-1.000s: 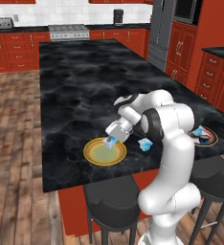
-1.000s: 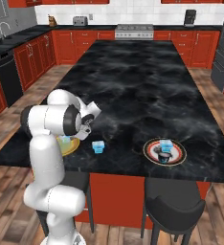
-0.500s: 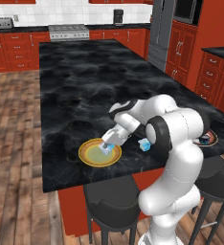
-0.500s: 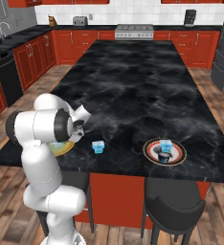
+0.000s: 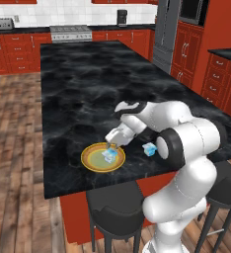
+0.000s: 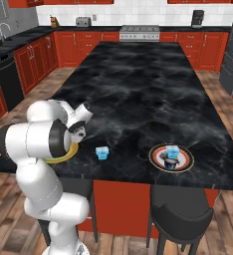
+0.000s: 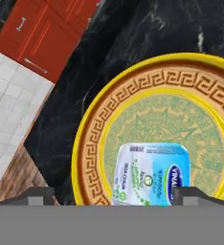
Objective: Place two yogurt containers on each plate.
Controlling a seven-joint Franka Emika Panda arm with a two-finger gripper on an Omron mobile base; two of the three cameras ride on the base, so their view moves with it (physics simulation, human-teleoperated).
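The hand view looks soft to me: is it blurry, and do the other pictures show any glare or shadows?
Hand view: soft and pixelated up close, though the yogurt container label and the yellow plate rim pattern still read. Left base view: even flat light, faint sheen on the black counter. Right base view: the white arm hides most of that plate; no hard shadows.

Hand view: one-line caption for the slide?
Open gripper above a yogurt container lying on the yellow-rimmed plate atop the black island counter.
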